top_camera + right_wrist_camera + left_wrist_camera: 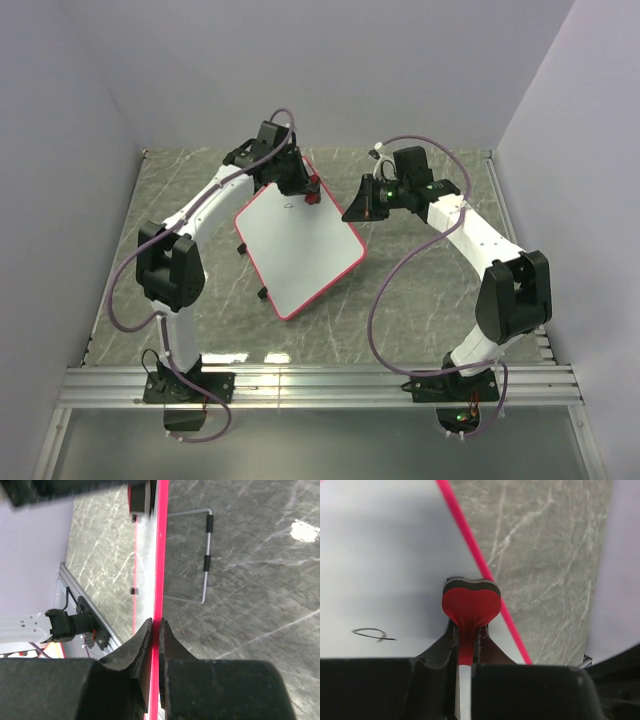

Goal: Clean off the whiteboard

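Note:
The whiteboard [300, 250], white with a thin red-pink frame, is tilted at the middle of the table. A small black scribble [288, 205] marks it near its far corner and shows again as a scribble [372, 634] in the left wrist view. My left gripper [304, 187] is shut on a red-and-black eraser [471, 604], held over the whiteboard [385, 555] beside its pink edge. My right gripper [356, 207] is shut on the whiteboard's right edge. In the right wrist view the right gripper [156, 625] pinches the red frame [161, 555] edge-on.
A grey marble tabletop [420, 290] lies under the board, with walls on three sides. A metal rail [320, 385] runs along the near edge. Two black clips [243, 247] sit on the board's left edge. A wire stand [206, 555] shows behind the board.

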`<act>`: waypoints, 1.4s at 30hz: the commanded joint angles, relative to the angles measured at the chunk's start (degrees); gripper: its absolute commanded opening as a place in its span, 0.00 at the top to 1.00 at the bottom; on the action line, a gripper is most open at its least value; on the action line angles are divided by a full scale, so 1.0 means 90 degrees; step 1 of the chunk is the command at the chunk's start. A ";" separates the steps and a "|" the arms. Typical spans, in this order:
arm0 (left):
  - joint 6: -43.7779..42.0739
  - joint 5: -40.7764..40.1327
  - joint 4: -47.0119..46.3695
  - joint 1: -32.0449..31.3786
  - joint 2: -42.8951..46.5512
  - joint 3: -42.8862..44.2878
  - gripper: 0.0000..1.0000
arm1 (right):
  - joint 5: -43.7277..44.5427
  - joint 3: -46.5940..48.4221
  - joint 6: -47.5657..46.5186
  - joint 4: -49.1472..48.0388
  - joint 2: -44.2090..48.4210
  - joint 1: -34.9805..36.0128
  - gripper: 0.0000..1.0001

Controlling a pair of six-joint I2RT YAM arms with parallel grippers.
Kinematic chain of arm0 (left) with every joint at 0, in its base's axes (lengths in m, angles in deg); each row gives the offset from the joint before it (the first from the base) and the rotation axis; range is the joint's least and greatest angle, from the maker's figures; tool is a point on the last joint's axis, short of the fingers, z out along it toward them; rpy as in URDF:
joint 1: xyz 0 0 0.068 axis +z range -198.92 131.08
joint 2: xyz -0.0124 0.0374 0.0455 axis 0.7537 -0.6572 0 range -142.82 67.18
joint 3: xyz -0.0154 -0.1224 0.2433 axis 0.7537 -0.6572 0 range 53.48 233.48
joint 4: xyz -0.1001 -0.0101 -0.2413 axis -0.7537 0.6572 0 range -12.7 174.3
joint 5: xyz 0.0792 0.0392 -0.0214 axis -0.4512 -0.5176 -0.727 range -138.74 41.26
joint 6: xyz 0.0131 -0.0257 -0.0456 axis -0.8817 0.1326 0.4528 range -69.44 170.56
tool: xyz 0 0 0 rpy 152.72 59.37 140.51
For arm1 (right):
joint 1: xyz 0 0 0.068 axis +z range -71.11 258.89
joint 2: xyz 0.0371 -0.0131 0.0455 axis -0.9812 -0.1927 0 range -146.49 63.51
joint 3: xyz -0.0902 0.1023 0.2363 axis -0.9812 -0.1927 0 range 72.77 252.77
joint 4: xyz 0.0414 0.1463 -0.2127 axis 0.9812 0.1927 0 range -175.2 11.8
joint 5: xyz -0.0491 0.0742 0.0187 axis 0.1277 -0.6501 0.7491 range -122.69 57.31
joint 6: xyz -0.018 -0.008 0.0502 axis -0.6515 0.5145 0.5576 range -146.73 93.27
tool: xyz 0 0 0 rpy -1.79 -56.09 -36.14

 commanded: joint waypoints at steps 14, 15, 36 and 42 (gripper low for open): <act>-0.0006 -0.0328 -0.0361 0.0972 0.0617 -0.2388 1.00 | -0.0032 -0.0183 -0.0145 -0.0355 0.0249 0.0115 1.00; -0.0026 -0.0328 -0.0399 0.1098 0.0607 -0.2466 1.00 | -0.0032 -0.0174 -0.0145 -0.0326 0.0259 0.0115 1.00; -0.0280 -0.1030 0.0684 0.1519 0.1759 -0.1462 1.00 | 0.0085 0.0178 -0.0262 0.0006 0.0337 0.0115 0.76; -0.0289 -0.1617 0.0918 0.1978 0.2433 -0.2083 0.97 | 0.0630 0.0334 -0.0252 0.0250 0.0522 0.0115 0.28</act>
